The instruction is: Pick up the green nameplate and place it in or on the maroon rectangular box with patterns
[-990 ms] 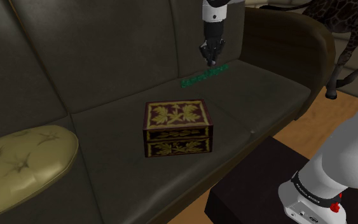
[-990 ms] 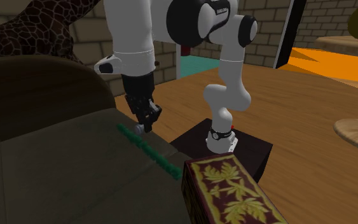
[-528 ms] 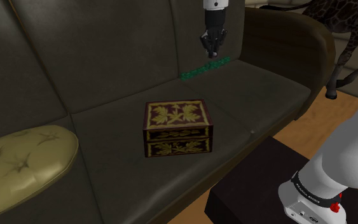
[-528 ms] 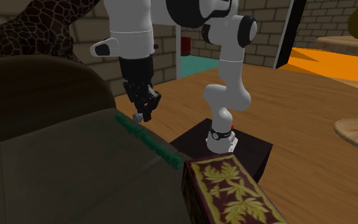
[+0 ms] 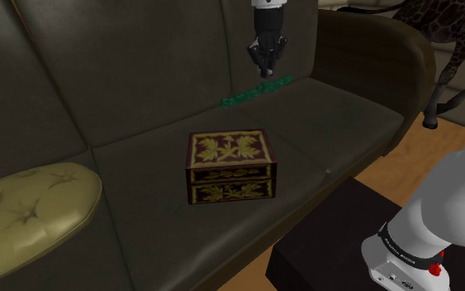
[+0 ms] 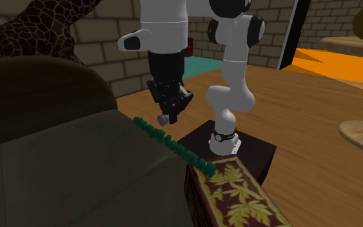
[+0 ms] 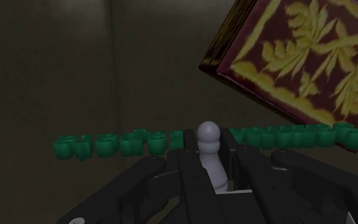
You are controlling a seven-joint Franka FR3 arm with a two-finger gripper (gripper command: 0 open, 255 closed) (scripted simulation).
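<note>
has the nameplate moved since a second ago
Yes: in the shoulder view the nameplate has shifted left and slightly up relative to the box, with the gripper.

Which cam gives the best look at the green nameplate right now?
Wrist view: the green nameplate runs across as a full row of letters, just its middle hidden by a grey peg at the claw. Shoulder view: a small dim strip. Second exterior view: foreshortened, slanting toward the patterned box.

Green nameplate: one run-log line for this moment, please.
pincer shut on green nameplate | above sofa | not on maroon box
</note>
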